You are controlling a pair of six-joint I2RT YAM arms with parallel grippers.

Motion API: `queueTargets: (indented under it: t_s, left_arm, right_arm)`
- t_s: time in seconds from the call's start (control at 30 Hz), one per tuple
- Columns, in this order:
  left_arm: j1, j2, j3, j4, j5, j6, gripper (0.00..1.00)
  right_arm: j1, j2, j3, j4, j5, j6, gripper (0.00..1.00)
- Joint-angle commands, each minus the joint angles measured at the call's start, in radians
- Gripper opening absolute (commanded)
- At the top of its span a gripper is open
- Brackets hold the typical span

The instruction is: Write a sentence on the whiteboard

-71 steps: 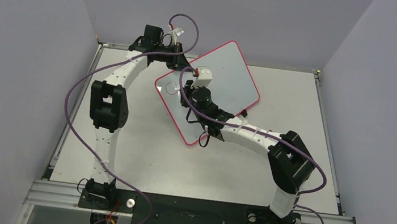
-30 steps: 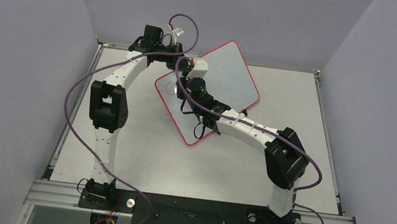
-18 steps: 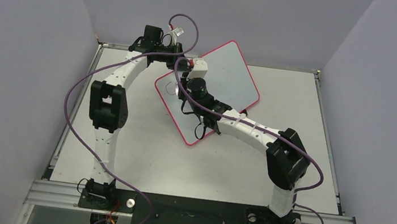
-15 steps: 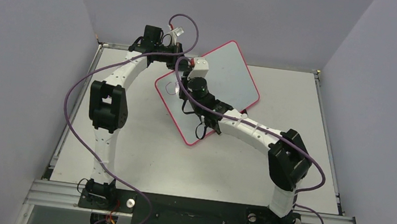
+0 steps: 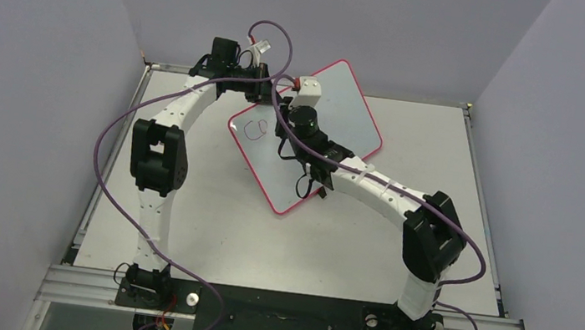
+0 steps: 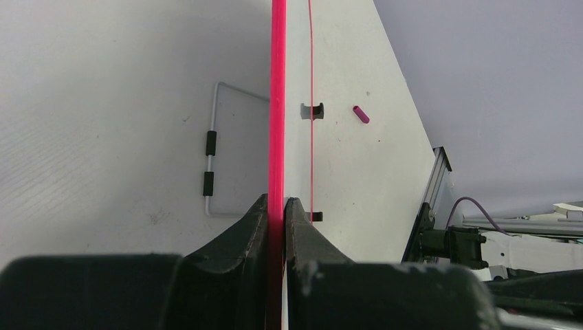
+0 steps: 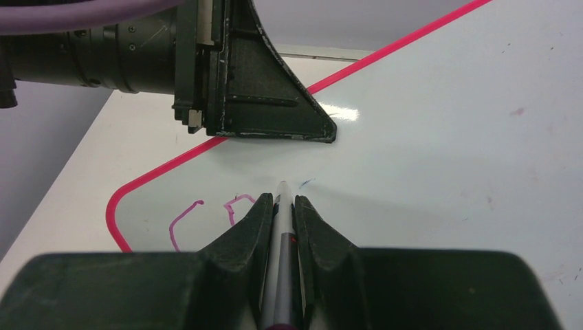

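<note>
Only two letters done
Whiteboard (image 7: 440,137) was clamped by the left gripper (image 6: 276,206) to steady it; marker (image 7: 281,268) was pinched in the right gripper (image 7: 282,203), the sentence (image 7: 184,223) begun left of its tip.

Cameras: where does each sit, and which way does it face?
Top external: above and behind, looking down on both arms and the whiteboard.
Left wrist: on the left arm, looking along the left tool clamping the rim.
Right wrist: looks along the right tool and its marker at the started sentence.
All share the whiteboard.
</note>
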Motion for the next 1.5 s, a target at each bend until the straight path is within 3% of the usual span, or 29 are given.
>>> queueTargets:
  t_s: [0.0,0.97,1.47]
  left_arm:
    - [-0.029,-0.043,-0.011,0.012,-0.036,0.072,0.0]
    - [-0.032,-0.048,-0.018,0.017,-0.043,0.066,0.0]
    - [-0.032,-0.056,-0.029,0.028,-0.046,0.061,0.0]
  right_arm:
    - [-0.008,-0.008,0.061,0.007,0.006,-0.011,0.0]
    - [-0.008,0.072,0.107,0.006,-0.052,0.029,0.0]
    - [-0.007,0.036,-0.047,0.04,-0.048,0.055,0.0]
